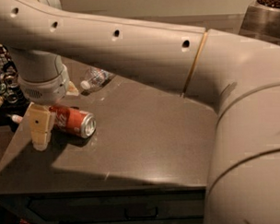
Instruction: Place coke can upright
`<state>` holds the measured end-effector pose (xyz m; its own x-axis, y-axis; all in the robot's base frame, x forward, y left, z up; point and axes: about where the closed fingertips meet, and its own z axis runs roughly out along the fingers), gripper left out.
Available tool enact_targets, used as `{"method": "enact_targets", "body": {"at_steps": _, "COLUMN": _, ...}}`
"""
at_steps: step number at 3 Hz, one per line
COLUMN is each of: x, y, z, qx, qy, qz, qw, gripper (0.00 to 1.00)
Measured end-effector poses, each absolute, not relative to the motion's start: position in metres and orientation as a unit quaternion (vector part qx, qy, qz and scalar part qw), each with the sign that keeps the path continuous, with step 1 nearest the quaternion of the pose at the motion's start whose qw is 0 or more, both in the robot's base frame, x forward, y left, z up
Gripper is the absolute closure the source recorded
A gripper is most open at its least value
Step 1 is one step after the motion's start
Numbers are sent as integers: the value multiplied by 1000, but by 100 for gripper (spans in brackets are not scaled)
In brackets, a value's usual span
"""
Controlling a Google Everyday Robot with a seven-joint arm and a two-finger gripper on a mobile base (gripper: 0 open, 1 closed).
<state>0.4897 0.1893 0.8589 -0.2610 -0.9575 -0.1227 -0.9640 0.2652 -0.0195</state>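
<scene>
The coke can [75, 124] is red with white script and lies on its side near the left edge of the dark table [145, 141], its silver top facing front right. My gripper [57, 117] hangs from the arm's round wrist right over the can's left end. It is open. One tan finger [39, 130] stands in front of the can's left end, and the tip of the other finger [73, 91] shows behind the can. The can rests on the table.
A clear plastic bottle [95, 78] lies on its side behind the can. A cluttered rack [1, 82] stands off the table's left edge. My large arm spans the top and right of the view. A drawer front [134, 211] runs below the table's front edge.
</scene>
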Motion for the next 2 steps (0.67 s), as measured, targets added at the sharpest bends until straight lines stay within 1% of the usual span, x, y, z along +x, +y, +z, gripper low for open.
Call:
{"method": "enact_targets", "body": {"at_steps": 1, "x": 492, "y": 196, "z": 853, "qx": -607, "qy": 792, "qz": 35, "qw": 48, "gripper": 18}}
{"method": "enact_targets", "body": {"at_steps": 2, "x": 493, "y": 194, "z": 851, "qx": -611, "qy": 788, "qz": 57, "qw": 45, "gripper": 43}}
